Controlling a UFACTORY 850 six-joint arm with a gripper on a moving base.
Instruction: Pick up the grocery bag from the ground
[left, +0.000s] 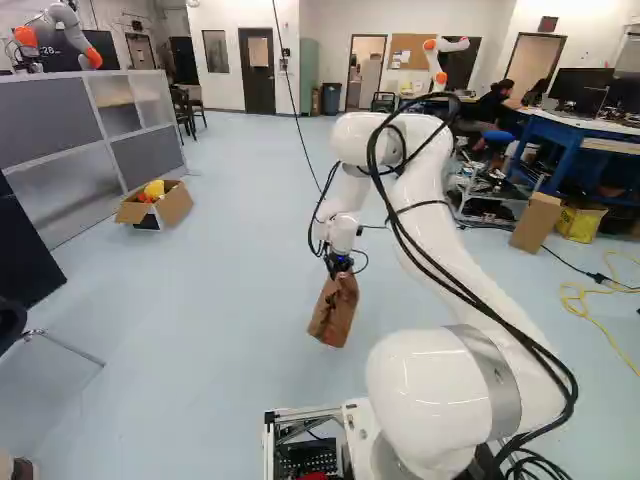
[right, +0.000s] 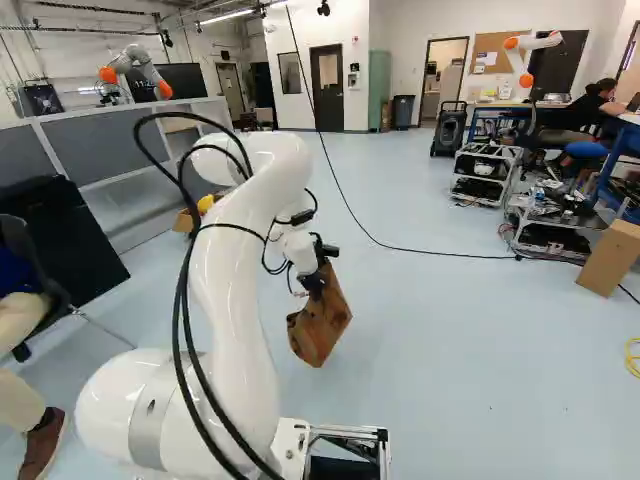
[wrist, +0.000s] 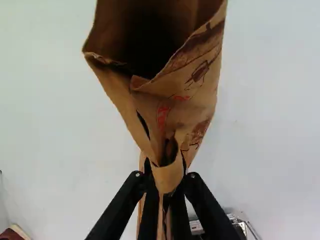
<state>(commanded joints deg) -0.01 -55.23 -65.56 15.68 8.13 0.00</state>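
In the left base view my gripper (left: 340, 264) points down at the top of the brown paper grocery bag (left: 334, 312). The bag hangs tilted from it, and in the right base view the bag (right: 320, 318) slants too. Seen from the wrist, the gripper (wrist: 165, 187) is shut on the bag's crumpled edge, paper pinched between both fingers. Ahead of the fingers the bag (wrist: 185, 107) spreads out with its mouth open and dark inside. Its lower end is hidden in that view.
A cardboard box (left: 174, 205) with yellow and orange things stands by the grey partition (left: 60, 113). A cable (right: 400, 246) crosses the floor. Carts (right: 482, 175) and a blue table stand to the right; other robots (right: 137, 72) are farther back. A seated person's leg is at the right base view's left.
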